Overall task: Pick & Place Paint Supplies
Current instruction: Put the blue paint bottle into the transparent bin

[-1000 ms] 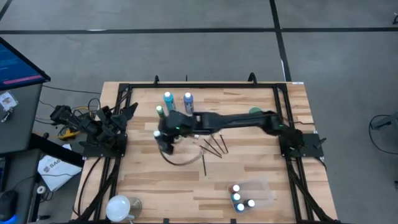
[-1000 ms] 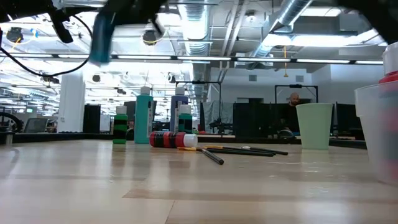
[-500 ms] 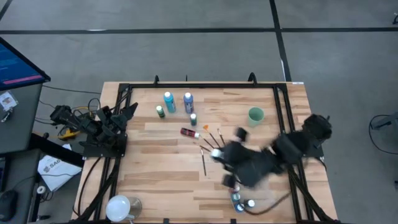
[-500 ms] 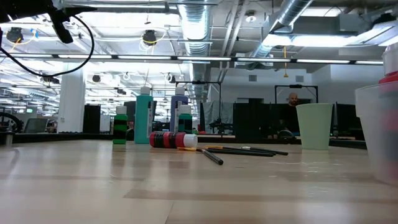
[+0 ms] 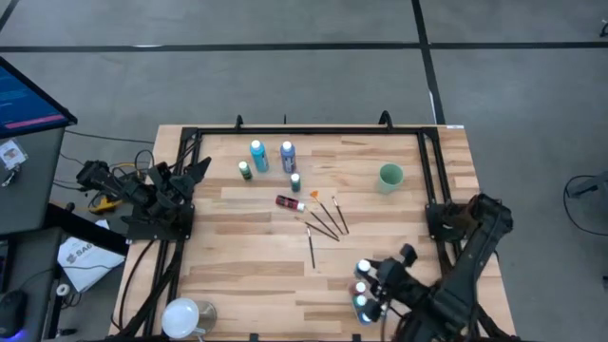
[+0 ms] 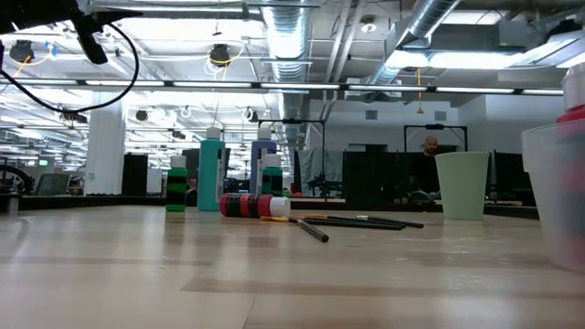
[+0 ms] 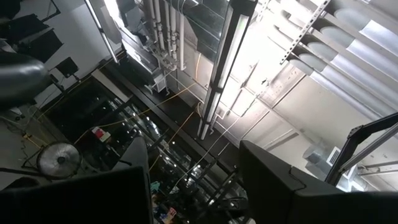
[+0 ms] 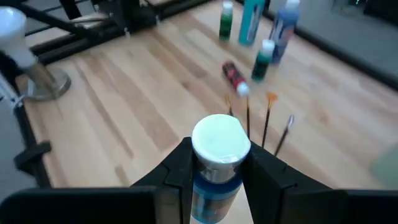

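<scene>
The table (image 5: 247, 275) is pale wood planking with a black metal frame along its edges. At its near right corner sits a clear plastic tub (image 5: 404, 285) with round-capped bottles (image 5: 363, 268) standing inside. Over the tub hangs the right gripper (image 5: 372, 283), its dark fingers (image 8: 180, 163) pinched on a blue bottle (image 8: 217, 158) with a smooth white round cap, held upright between them. The left gripper (image 5: 195, 171) rests at the table's left edge with its jaws spread and nothing between them, pointing up at the ceiling.

Toward the far side stand four bottles: a teal one (image 5: 256, 155), a blue one (image 5: 288, 155), a small green one (image 5: 244, 169) and a small dark green one (image 5: 295, 181). A red bottle (image 5: 288, 202) lies on its side just beside them. Next to it, thin dark brushes (image 5: 326, 220) lie fanned out on the wood. A pale green cup (image 5: 389, 177) stands apart on the right.
</scene>
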Controlling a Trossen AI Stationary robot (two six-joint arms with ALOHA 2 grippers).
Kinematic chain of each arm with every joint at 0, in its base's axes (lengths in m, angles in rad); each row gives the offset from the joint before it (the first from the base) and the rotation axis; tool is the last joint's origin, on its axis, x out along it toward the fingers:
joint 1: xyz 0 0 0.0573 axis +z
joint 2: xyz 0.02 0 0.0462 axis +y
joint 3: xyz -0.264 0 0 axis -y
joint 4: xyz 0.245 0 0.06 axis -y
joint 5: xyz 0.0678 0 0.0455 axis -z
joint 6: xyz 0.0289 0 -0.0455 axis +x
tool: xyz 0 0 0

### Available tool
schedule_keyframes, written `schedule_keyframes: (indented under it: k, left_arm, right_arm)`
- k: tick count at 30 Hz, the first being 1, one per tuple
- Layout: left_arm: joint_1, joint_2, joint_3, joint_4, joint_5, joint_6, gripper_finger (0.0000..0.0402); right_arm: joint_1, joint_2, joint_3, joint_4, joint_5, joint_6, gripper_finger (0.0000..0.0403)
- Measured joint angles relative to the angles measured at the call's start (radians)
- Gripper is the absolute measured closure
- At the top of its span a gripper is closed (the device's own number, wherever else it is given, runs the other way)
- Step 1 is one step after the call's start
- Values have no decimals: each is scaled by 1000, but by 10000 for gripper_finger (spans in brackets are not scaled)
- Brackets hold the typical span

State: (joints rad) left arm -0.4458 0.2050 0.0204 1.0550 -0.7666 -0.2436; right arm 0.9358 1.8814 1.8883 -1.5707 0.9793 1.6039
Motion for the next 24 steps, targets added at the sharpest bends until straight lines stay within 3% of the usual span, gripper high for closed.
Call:
schedule_keyframes:
  k: [13, 17, 24]
  left_arm:
    - [0, 8, 0, 1, 5, 0, 270]
    - [0, 7, 0, 1, 5, 0, 270]
    - [0, 7, 0, 1, 5, 0, 270]
  right_arm:
    - [207, -22, -337, 7, -78, 516, 306]
    - [232, -23, -398, 24, -76, 559, 306]
    - [234, -14, -472, 179, -40, 488, 307]
